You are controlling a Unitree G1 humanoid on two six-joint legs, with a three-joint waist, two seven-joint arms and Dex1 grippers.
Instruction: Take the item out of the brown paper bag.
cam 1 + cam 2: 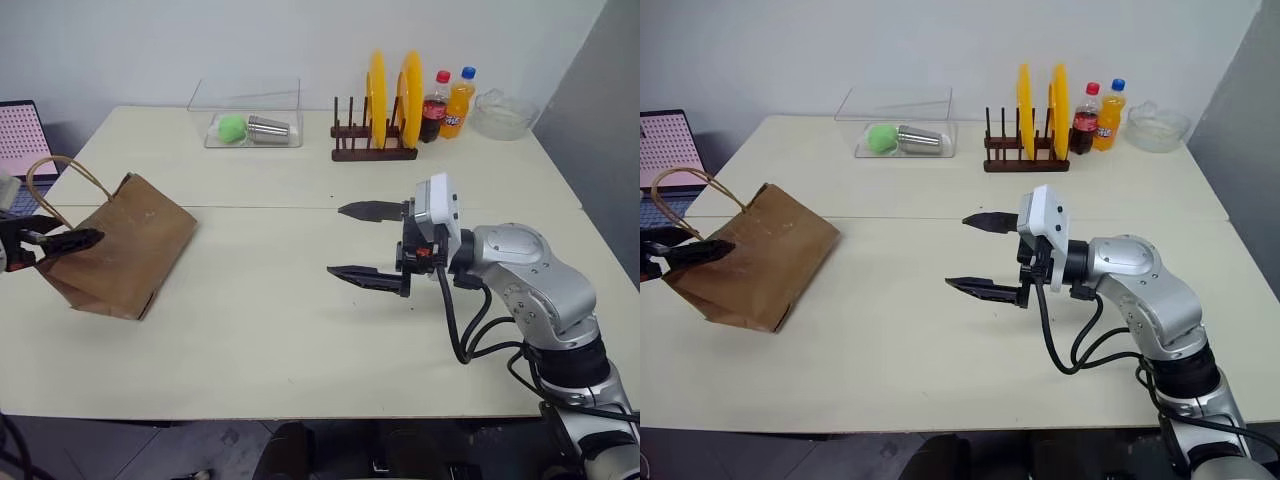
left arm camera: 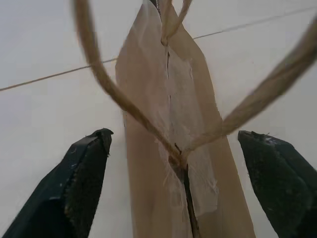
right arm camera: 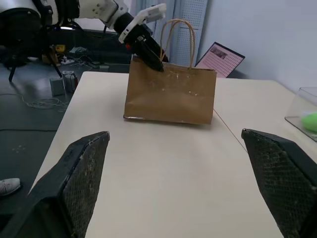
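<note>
The brown paper bag stands on the table, well left of the plate rack. The left gripper straddles the bag's top edge, fingers spread, gripping nothing. The right gripper hovers right of the bag, wide open and empty.

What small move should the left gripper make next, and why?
Probably close on the bag's top edge to hold it. The left gripper is open, with a finger on either side of the upright brown paper bag near its handle, and the bag's mouth looks pressed shut. The right gripper waits open over the table, well clear.
</note>
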